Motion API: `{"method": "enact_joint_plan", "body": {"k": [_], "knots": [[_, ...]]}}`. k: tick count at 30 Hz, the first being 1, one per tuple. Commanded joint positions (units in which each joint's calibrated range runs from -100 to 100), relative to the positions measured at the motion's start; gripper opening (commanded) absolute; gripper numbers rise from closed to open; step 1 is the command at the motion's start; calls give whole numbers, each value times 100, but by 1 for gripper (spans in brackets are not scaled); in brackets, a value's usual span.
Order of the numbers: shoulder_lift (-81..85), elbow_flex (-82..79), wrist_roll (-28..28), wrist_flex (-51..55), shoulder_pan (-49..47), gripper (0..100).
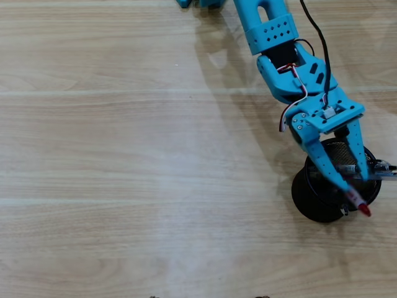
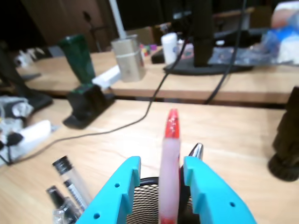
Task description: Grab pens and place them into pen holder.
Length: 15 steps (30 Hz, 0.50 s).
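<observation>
The black mesh pen holder point(image 1: 310, 205) stands at the right of the overhead view, and its rim point(image 2: 149, 181) shows at the bottom of the wrist view. My gripper point(image 1: 361, 186) hangs right over it, jaws apart. The red translucent pen point(image 2: 169, 163) stands between my fingers in the holder, close to the right finger with a gap on its left. Its red tip point(image 1: 363, 210) pokes past the rim. Two clear pens with dark ends point(image 2: 70, 179) lean out of the holder, also seen in the overhead view point(image 1: 381, 167). A dark pen's silver tip point(image 2: 196, 150) shows behind my right finger.
The light wooden table point(image 1: 124, 155) fills the overhead view. In the wrist view a black cable point(image 2: 117, 130) crosses the table, a black stand point(image 2: 86, 105) is at the left, and a dark object point(image 2: 285, 154) stands at the right edge.
</observation>
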<state>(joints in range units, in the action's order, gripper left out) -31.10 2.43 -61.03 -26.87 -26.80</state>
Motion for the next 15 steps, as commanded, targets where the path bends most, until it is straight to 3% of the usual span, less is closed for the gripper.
{"method": "enact_joint_plan", "body": {"k": [1, 5, 8, 11, 15], "knots": [[236, 304, 400, -59, 51, 12], [777, -22, 662, -7, 43, 12], [1995, -827, 1482, 784, -61, 8], [4040, -2195, 2460, 2967, -481, 2], [6813, -5128, 3348, 6301, -707, 4]]}}
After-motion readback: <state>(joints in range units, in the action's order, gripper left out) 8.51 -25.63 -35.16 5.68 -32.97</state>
